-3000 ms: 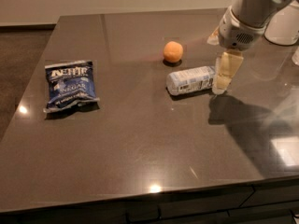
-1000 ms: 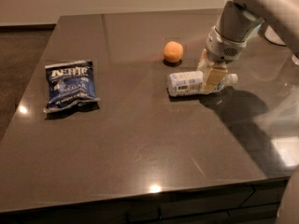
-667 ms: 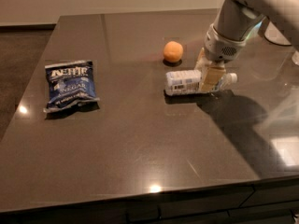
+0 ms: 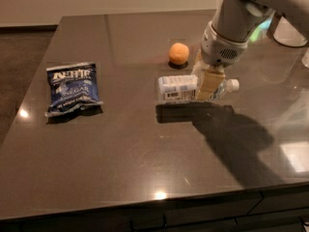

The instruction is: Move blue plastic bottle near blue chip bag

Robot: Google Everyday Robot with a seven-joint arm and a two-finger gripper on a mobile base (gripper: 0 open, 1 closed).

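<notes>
The blue plastic bottle (image 4: 176,88) lies on its side, white cap pointing right, at the middle right of the dark table (image 4: 145,158). It hangs slightly above the surface, with its shadow just below it. My gripper (image 4: 205,81) comes down from the upper right and is shut on the bottle near its cap end. One tan finger (image 4: 210,83) crosses the bottle's front. The blue chip bag (image 4: 72,88) lies flat at the left of the table, well apart from the bottle.
A small orange ball (image 4: 178,53) sits just behind the bottle, left of my gripper. A white object (image 4: 289,33) stands at the far right back. The table's front edge runs along the bottom.
My gripper moved from the bottle's right side onto it and closed on it. The bottle has since shifted a little left and come off the table.
</notes>
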